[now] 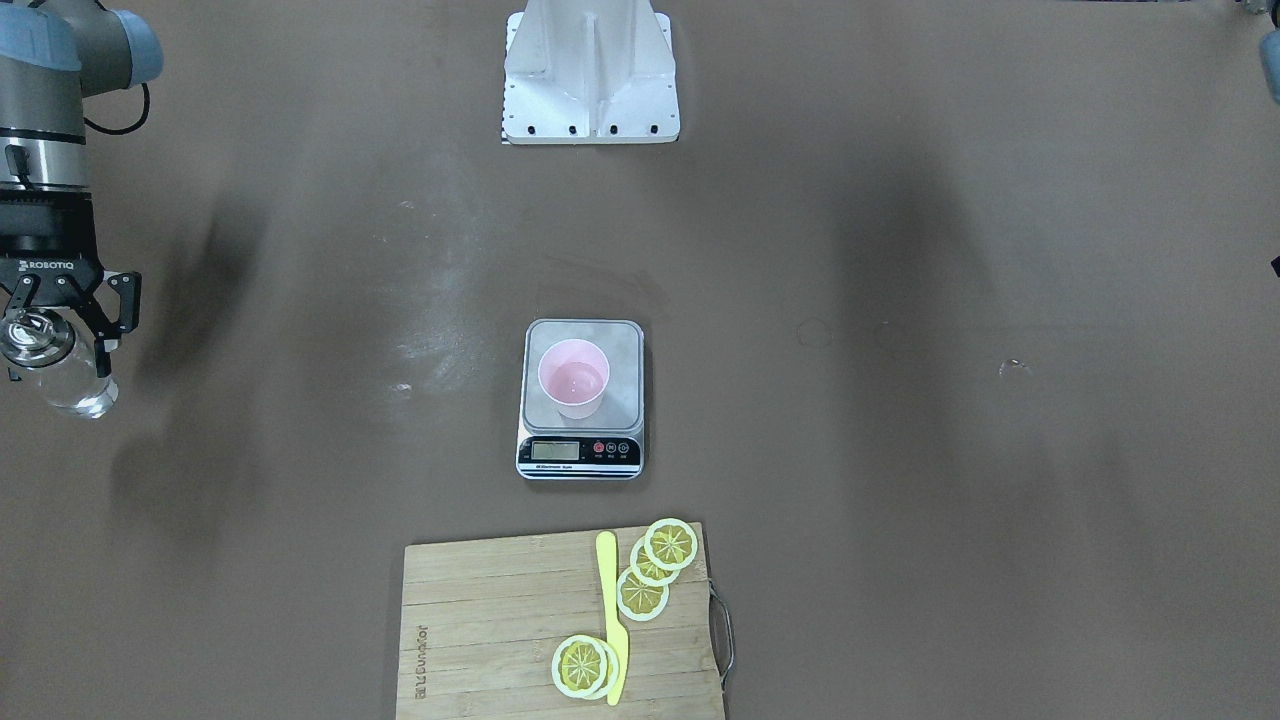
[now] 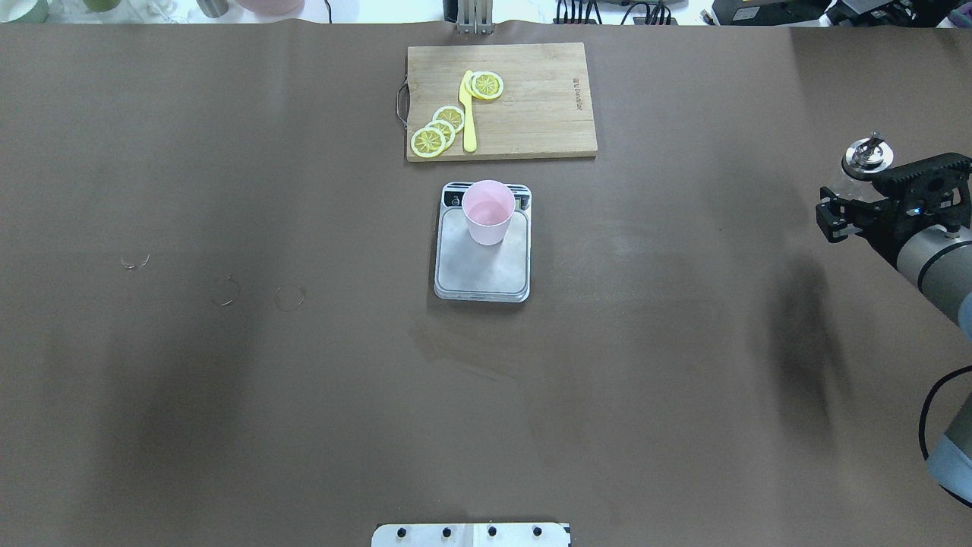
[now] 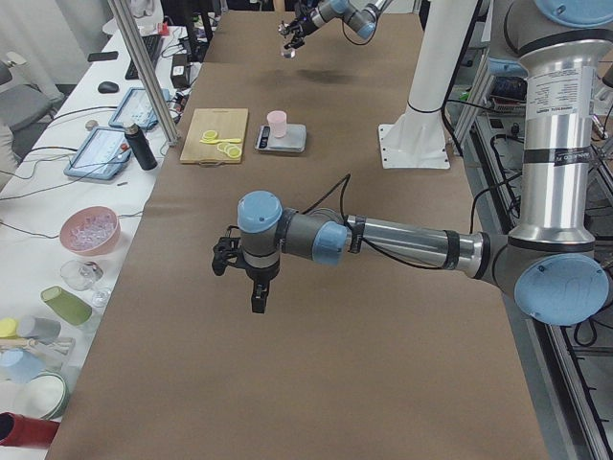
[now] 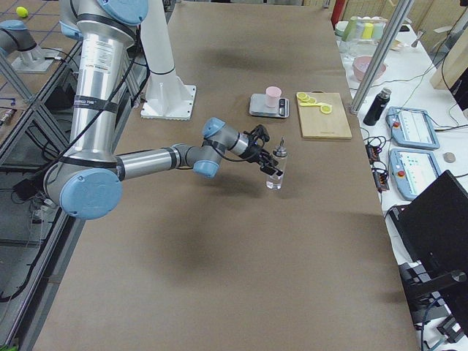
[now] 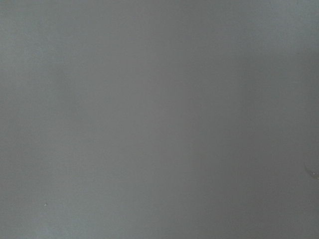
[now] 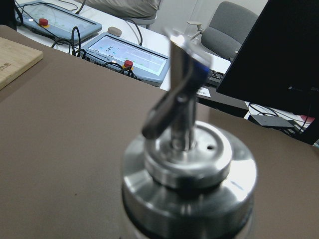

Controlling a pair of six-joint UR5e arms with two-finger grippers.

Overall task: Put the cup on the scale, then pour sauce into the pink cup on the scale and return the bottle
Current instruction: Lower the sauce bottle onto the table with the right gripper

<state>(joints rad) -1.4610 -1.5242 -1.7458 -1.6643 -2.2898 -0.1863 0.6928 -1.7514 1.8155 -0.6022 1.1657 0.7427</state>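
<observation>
- The right gripper [image 1: 68,322] reaches out on a low, nearly level forearm at the table's far right edge; its fingers [image 1: 122,300] are closed on the shoulder of the bottle [image 1: 72,385], just under the silver pour spout.
- The bottle stands upright in that grip at 3 o'clock from the scale [image 2: 482,267] in the overhead view, well apart from it; clear sauce [image 4: 274,183] fills its lower part; its shadow falls apart from it on the table [image 2: 228,395].
- The cup [image 2: 488,213] sits upright on the grey platform, toward the display end; the scale lies mid-table.
- The left arm stretches level over the table's left end, wrist turned down; the left gripper [image 3: 258,295] hangs above the bare surface, fully open.
- A cutting board [image 2: 531,114] lies at 12 o'clock from the scale overhead, near it; lemon slices [image 2: 438,131] and a yellow knife [image 2: 468,114] lie on the board.
</observation>
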